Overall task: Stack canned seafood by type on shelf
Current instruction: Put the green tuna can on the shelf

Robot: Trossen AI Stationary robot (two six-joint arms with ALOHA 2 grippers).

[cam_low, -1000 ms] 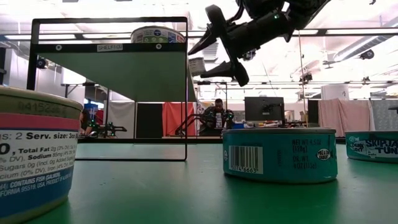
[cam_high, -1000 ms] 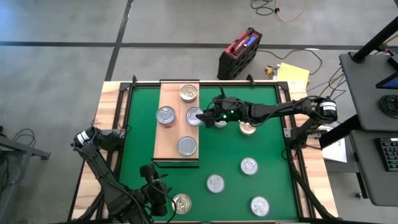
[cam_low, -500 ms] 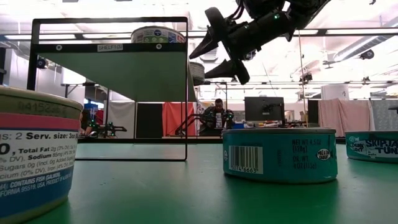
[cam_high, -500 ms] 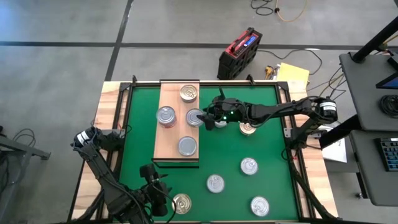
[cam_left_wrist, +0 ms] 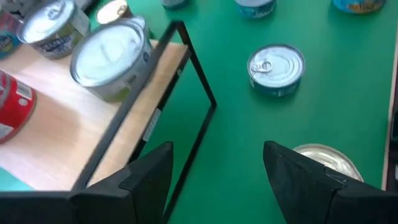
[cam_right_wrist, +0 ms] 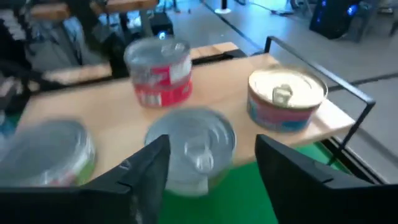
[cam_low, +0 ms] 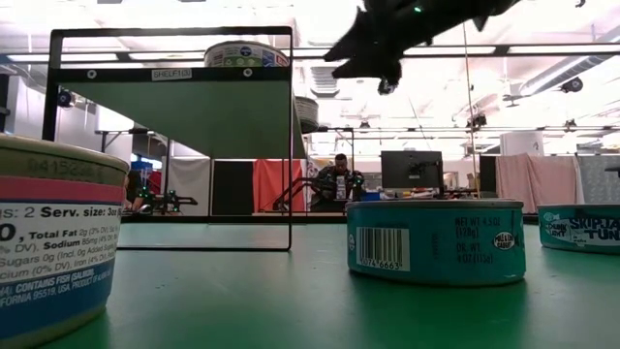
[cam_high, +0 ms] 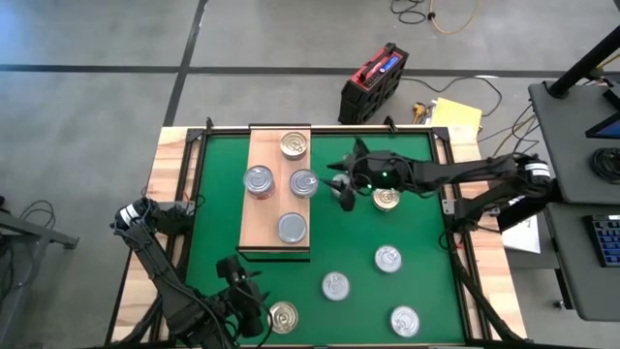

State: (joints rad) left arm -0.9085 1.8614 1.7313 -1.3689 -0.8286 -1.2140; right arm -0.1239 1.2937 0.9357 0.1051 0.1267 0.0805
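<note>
The shelf (cam_high: 276, 206) is a light wooden board on a black frame at the mat's left. On it stand a gold-lidded can (cam_high: 294, 145), a red-labelled silver can (cam_high: 258, 180) and two more silver cans (cam_high: 303, 182) (cam_high: 292, 227). Several more cans sit on the green mat, among them a gold-lidded one (cam_high: 387, 199). My right gripper (cam_high: 341, 184) hovers open just right of the shelf, facing the silver can (cam_right_wrist: 189, 149), which is clear of its fingers. My left gripper (cam_high: 250, 291) waits open near the front edge beside a gold-lidded can (cam_left_wrist: 323, 163).
Three silver cans (cam_high: 388, 258) (cam_high: 335, 285) (cam_high: 405, 320) lie on the mat's right near part. The shelf's black frame (cam_low: 170, 136) rises off the mat, with a can (cam_low: 247, 53) on top. A red and black case (cam_high: 373, 82) lies beyond the table.
My right gripper has drawn back from the silver can at the shelf's right edge, going toward the table's right edge and up while rolling about its own axis. The can stays upright on the shelf.
</note>
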